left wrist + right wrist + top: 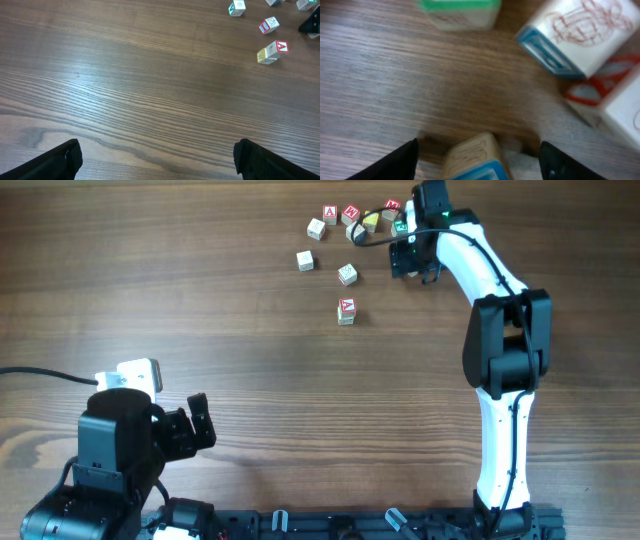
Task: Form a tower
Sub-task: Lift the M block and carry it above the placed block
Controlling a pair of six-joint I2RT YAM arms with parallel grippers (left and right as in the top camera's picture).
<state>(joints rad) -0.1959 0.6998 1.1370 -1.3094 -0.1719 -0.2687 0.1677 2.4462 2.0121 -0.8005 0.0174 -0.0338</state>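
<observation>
The right arm is covering part of the far cluster of small wooden alphabet cubes (330, 216), so they are escaping a full count. In the blurred right wrist view four cubes are showing, all cut off. The right gripper (479, 144) is standing with its fingers apart, straddling a pale blue-edged cube (475, 162) without touching it. Two single cubes (305, 260) are lying nearer. The tower (346, 311), two stacked cubes with a red A on top, is standing alone toward mid-table. The left gripper (157, 145) is gaping wide over the brown wooden table (150, 75).
</observation>
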